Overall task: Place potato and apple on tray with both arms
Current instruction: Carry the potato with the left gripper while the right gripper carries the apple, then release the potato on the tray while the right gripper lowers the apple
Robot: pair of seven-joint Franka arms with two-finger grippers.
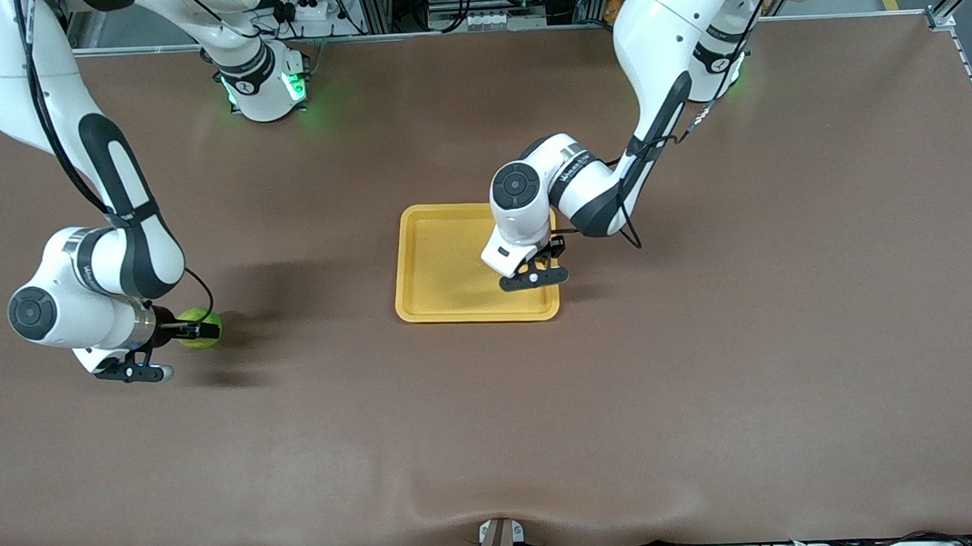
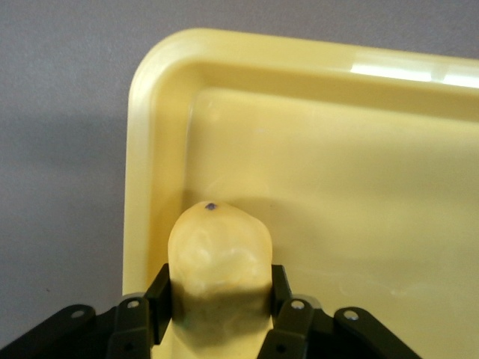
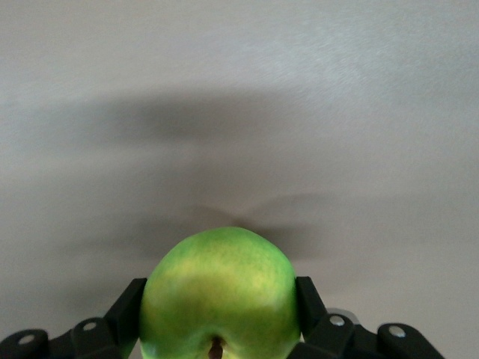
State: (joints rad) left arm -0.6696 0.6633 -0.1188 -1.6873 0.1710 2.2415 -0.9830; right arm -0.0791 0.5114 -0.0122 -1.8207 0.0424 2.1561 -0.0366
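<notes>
held low at the right arm's end of the brown table (image 1: 700,379), the apple (image 1: 200,329) sits clamped in the right gripper (image 1: 189,328), lowest in the front view of all the task's things. taking the tray (image 1: 429,259) as the centre of a clock face laid on that front view, the apple lies at about 8 o'clock, well apart from the tray. the right wrist view shows the apple (image 3: 219,295) green with a yellower patch, its dark dimple turned toward the camera, and a black finger (image 3: 126,310) pressed against each flank, the jaws spread no wider than the fruit. whether the apple rests on the cloth or hangs just above it cannot be told; its shadow falls close by on the table.

at mid-table the yellow-orange tray lies flat, its short sides running toward the robots' bases. the left arm (image 1: 657,73) reaches down from 1 o'clock, and the left gripper (image 1: 535,278) hangs over the tray's corner at about 4 o'clock, the one toward the left arm's end and nearer the front camera. the arm's wrist hides the potato in the front view. the left wrist view shows the potato (image 2: 218,262), pale yellow with a small dark speck at its tip, pinched between the black fingers (image 2: 159,295) and sitting inside the tray (image 2: 337,172), close beside the raised rim near a rounded corner. its shadow lies right against it on the tray floor; whether it touches the floor cannot be told.
</notes>
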